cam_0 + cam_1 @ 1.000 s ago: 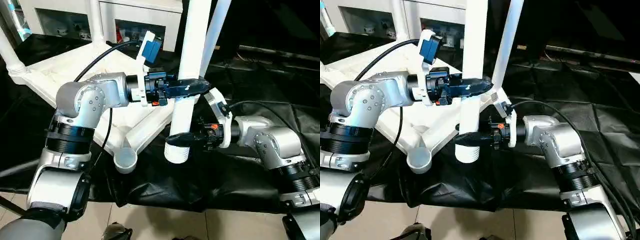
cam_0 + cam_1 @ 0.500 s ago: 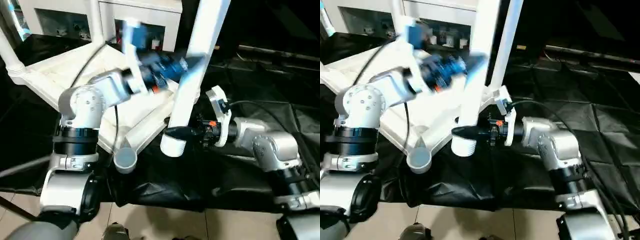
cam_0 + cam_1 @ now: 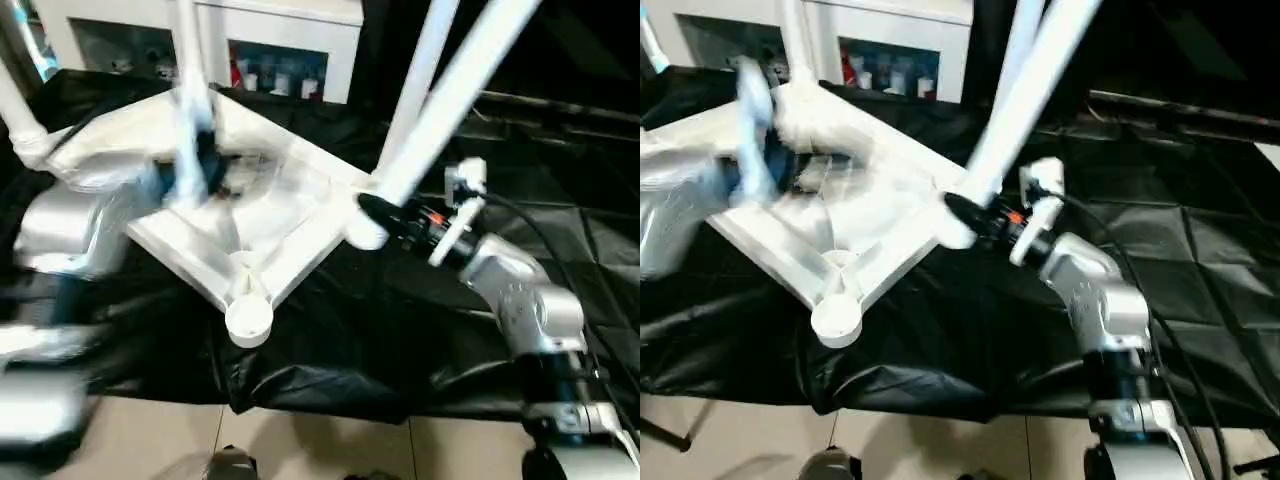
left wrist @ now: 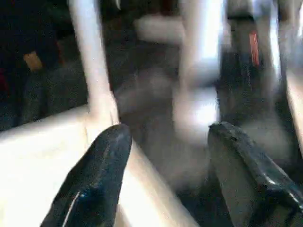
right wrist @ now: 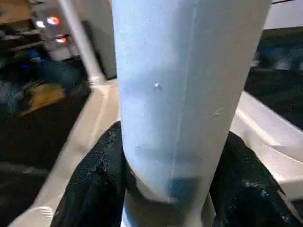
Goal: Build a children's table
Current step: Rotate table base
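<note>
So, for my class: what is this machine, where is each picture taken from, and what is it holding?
It is a humanoid robot assembling a white plastic children's table. Two pictures come from cameras in its head, looking down; two come from cameras on its wrists. The tabletop lies upside down on a black-draped work table, with an empty corner socket nearest the camera. The right gripper clamps a long white leg near its thick end, tilted. The left gripper, blurred by motion, stands open with nothing between its fingers.
</note>
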### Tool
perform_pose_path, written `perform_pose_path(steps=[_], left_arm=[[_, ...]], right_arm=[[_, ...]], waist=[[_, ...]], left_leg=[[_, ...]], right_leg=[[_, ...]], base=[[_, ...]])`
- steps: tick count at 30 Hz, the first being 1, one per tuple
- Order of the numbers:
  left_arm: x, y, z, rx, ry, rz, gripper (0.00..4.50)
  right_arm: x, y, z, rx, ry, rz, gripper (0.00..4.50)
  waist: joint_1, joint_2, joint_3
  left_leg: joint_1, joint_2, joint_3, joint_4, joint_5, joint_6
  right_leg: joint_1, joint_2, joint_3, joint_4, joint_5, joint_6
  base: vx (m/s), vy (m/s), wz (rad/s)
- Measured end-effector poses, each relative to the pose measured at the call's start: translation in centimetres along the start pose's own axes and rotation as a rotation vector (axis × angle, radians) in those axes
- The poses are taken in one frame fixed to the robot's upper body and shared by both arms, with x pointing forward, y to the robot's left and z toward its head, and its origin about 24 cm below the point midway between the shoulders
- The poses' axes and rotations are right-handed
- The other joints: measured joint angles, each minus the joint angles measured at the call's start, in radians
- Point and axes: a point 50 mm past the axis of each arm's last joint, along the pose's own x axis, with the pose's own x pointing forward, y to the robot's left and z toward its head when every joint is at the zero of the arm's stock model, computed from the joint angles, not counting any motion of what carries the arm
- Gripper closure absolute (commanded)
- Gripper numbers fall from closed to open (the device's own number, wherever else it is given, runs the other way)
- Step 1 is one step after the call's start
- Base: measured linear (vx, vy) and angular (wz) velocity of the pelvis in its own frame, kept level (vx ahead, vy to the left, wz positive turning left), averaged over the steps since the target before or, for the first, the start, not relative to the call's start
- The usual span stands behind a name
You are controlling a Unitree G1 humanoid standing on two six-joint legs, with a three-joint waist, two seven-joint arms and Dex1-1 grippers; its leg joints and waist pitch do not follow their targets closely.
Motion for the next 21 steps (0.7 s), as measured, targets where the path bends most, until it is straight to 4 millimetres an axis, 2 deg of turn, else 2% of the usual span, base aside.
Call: perform_pose_path(steps=[3, 7, 10, 16, 21], left_arm=[[-0.6, -0.2, -1.7, 0.080, 0.212, -0.073, 1.51], [-1.4, -0.3, -4.1, 0.102, 0.448, -0.146, 1.51], [-2.1, -0.1, -5.5, 0.147, 0.621, -0.178, 1.51], [-2.5, 0.3, -6.3, 0.231, 0.758, -0.190, 1.51], [-2.1, 0.6, -7.1, 0.258, 0.784, -0.177, 1.51]], right_arm=[[-0.3, -0.1, -0.7, -0.010, 0.019, -0.032, 2.59], [-1.0, -0.2, -1.8, 0.000, 0.045, -0.059, 2.59], [-1.0, -0.2, -1.6, -0.017, 0.033, -0.060, 2.59], [-1.5, -0.3, -2.0, -0.030, 0.052, -0.077, 2.59], [-1.4, -0.2, -2.0, -0.040, 0.047, -0.080, 2.59]], waist=[[0.000, 0.000, 0.000], [-0.002, 0.001, 0.001], [-0.004, 0.004, 0.000], [-0.002, 0.005, 0.000], [-0.002, 0.006, 0.000]], left_leg=[[0.001, 0.000, 0.000, 0.000, 0.000, 0.000], [0.001, 0.000, 0.001, 0.000, 0.000, -0.001], [0.002, 0.000, 0.001, 0.000, 0.000, -0.001], [0.002, 0.000, 0.001, 0.000, 0.000, -0.001], [0.003, 0.000, 0.001, 0.000, 0.001, -0.001]], right_leg=[[0.000, 0.000, 0.000, 0.000, 0.000, 0.000], [0.000, 0.000, 0.001, 0.001, 0.000, 0.000], [0.000, 0.000, 0.001, 0.001, 0.001, -0.001], [0.000, 0.000, 0.001, 0.001, 0.001, -0.001], [0.000, 0.000, 0.001, 0.003, 0.001, -0.001]], base=[[0.000, 0.000, 0.00], [0.000, 0.000, 0.00], [0.000, 0.000, 0.00], [0.000, 0.000, 0.00], [0.000, 0.000, 0.00]])
